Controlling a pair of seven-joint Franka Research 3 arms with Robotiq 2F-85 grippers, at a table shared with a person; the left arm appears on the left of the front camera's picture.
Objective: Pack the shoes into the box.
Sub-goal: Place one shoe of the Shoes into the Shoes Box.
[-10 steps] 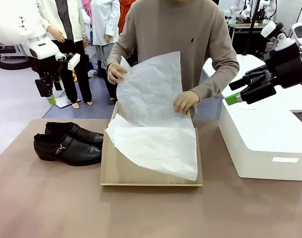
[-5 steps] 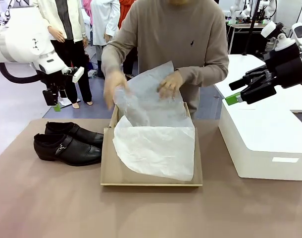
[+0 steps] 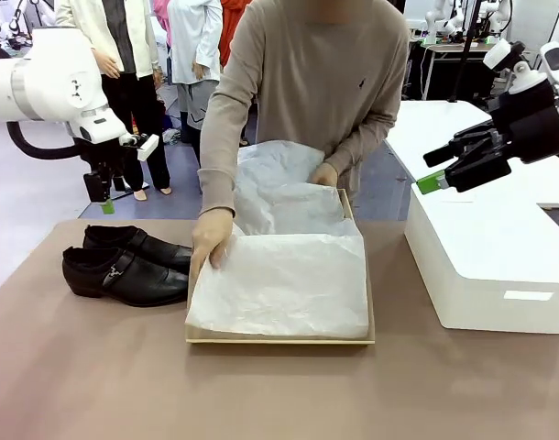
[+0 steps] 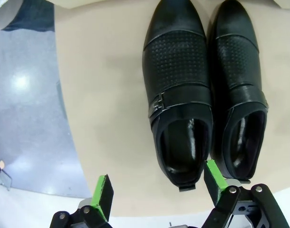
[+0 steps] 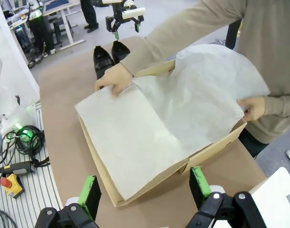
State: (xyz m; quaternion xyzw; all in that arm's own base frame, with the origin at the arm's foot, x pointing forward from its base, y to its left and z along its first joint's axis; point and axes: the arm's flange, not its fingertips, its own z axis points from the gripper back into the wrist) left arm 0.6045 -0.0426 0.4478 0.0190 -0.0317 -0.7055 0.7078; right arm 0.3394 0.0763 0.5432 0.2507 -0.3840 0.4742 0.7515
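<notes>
Tissue paper (image 3: 284, 284) lines the box (image 3: 279, 340) at the middle of the table (image 3: 96, 385) — a white sheet spread flat over the bottom, its far part humped up against the back wall. The person across the table has both hands on it: one hand (image 3: 209, 240) flat on the sheet at the box's left wall, the other hand (image 3: 323, 174) gripping the paper at the far right corner. And there are the shoes (image 3: 124, 264), outside the box, lying side by side and touching on the table just to its left, toes aimed at the box (the nearer one shows its little buckled strap). The left gripper (image 3: 103, 197) hangs above and behind them, fingers pointing down, jaws spread wide and holding nothing — its wrist camera looks straight down into both shoe openings, heels near the green pads (image 4: 103, 194). Over on the other side, the right gripper (image 3: 433, 171) hovers above the white block (image 3: 486, 266) beside the box, jaws spread too, nothing between them, pointed in toward the box.
</notes>
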